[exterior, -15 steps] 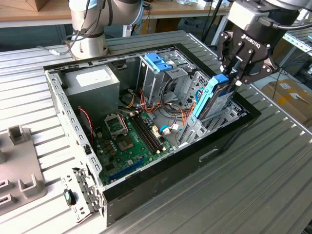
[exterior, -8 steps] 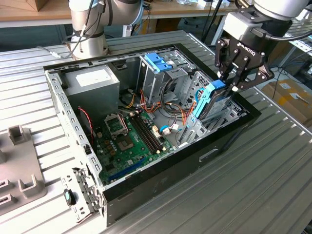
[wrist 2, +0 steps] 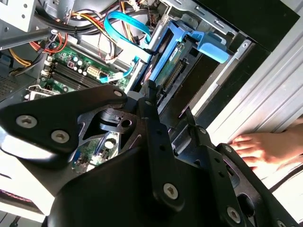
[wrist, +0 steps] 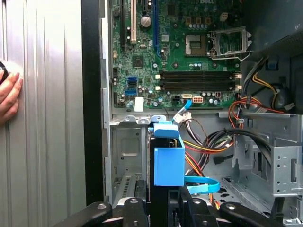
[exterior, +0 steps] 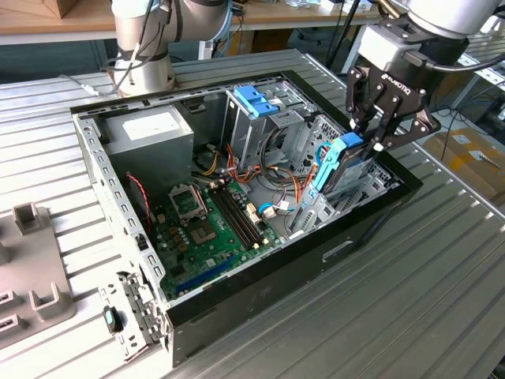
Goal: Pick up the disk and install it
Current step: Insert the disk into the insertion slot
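The disk (exterior: 341,164) is a flat drive in a light-blue plastic carrier. It stands on edge, tilted, partly down in a metal bay at the exterior view's right end of the open computer case (exterior: 237,308). My gripper (exterior: 369,140) is shut on the disk's upper end. In the first wrist view the blue carrier (wrist: 168,158) rises from between my black fingers (wrist: 138,195) above the bay. The second wrist view shows the disk's green circuit side (wrist 2: 173,56) and blue tab ahead of my gripper (wrist 2: 168,108).
A motherboard (exterior: 205,229) covers the case floor. A blue latch (exterior: 256,99) tops the drive cage and a grey power supply (exterior: 150,130) sits at the back. Loose cables (wrist: 208,142) lie beside the bay. A person's hand (wrist 2: 265,146) rests on the table by the case.
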You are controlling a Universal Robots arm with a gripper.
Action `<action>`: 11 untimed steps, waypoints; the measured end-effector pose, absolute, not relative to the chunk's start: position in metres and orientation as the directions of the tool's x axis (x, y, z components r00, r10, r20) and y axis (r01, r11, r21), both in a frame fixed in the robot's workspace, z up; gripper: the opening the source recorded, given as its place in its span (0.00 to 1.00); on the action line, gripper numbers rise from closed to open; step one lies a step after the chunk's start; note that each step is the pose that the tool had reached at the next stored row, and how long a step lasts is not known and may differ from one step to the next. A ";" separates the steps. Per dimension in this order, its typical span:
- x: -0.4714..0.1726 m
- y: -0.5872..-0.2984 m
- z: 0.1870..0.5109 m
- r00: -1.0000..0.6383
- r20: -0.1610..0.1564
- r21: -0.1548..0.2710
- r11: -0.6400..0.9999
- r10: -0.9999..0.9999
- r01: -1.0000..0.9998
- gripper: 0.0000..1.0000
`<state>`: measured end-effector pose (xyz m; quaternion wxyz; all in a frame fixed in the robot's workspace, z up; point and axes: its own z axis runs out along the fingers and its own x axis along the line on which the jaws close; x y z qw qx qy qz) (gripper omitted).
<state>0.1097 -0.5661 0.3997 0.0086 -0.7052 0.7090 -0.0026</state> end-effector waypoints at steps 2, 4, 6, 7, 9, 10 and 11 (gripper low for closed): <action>0.110 -0.566 0.394 -0.005 -0.009 -0.016 0.005 -1.000 -1.000 0.35; 0.110 -0.566 0.389 -0.005 -0.009 -0.016 0.005 -1.000 -1.000 0.35; 0.110 -0.566 0.383 -0.005 -0.009 -0.016 0.005 -1.000 -1.000 0.35; 0.110 -0.566 0.381 -0.005 -0.009 -0.016 0.005 -1.000 -1.000 0.35; 0.110 -0.566 0.375 -0.005 -0.008 -0.016 0.005 -1.000 -1.000 0.35; 0.110 -0.566 0.373 -0.005 -0.008 -0.016 0.005 -1.000 -1.000 0.35; 0.110 -0.566 0.369 -0.005 -0.008 -0.016 0.005 -1.000 -1.000 0.35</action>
